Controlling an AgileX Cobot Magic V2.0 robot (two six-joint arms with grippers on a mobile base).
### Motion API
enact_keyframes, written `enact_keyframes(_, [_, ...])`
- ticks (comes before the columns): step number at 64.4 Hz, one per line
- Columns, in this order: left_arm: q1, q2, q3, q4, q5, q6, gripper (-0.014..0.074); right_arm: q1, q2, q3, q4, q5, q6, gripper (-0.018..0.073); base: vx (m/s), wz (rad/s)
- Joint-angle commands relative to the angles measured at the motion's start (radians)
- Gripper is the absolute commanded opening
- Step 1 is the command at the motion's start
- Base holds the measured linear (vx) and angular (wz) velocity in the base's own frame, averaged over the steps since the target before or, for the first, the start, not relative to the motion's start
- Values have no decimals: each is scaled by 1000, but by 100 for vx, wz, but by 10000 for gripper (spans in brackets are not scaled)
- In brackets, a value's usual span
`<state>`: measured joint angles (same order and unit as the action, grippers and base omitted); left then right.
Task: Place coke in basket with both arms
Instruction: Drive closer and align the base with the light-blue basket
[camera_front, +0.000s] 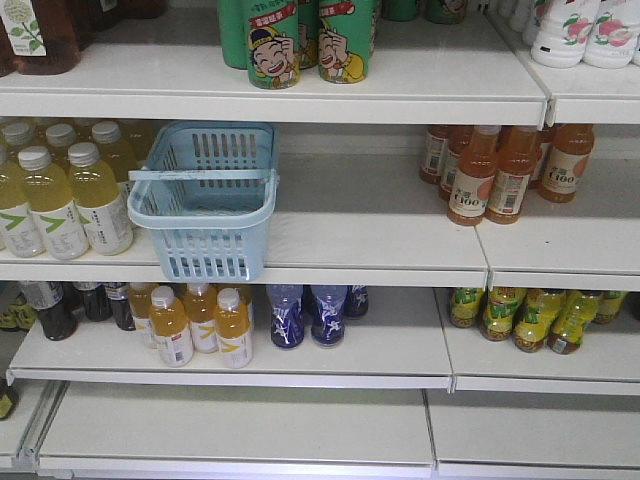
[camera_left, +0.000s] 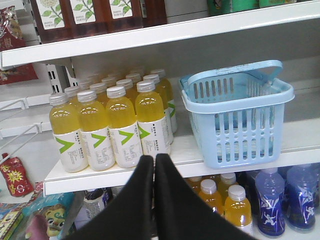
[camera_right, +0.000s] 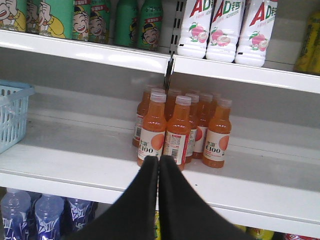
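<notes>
At the nearest point of each wrist view: left gripper (camera_left: 153, 159), black fingers pressed together, nothing between them; right gripper (camera_right: 158, 159), likewise clenched and empty. Next out, middle shelf (camera_front: 380, 250): block of yellow drink bottles (camera_left: 112, 130) at the left; pale blue basket (camera_left: 235, 125) just beside them, upright, mouth facing up, front face at the shelf lip; cluster of orange bottles (camera_right: 177, 130) well apart to the right. Basket's long axis appears to run back into the shelf, though this is not certain; its handle (camera_front: 200, 176) lies across the opening. Lower shelf, far left: dark bottles (camera_front: 45, 312), judged to be the coke, labels unreadable, standing upright with long axis vertical, tops hidden under the shelf above, near a group of small orange-yellow bottles (camera_front: 200, 325); blue bottles (camera_front: 305, 315) further right. Farthest, top shelf: green cartoon-printed cans (camera_front: 300, 40). Task not yet begun; no coke is held or in the basket. Hazards, as judged: the overhanging shelf leaves little room to lift a bottle out and could snag a wrist; a tight grab may topple neighbours; the handle across the mouth may block the drop; a nudge to the basket at the lip could slide it off.
</notes>
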<state>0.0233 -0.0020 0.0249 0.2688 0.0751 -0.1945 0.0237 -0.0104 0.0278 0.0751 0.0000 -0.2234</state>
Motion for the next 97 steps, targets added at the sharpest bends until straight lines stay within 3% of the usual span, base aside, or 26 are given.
enact_keyframes(1, [-6, 24, 9, -9, -64, -9, -6, -3, -18, 11, -2, -75, -6, -2, 9, -3])
enact_keyframes(97, [-6, 24, 9, -9, -64, -9, -6, -3, -18, 11, -2, -75, -6, -2, 2, -1])
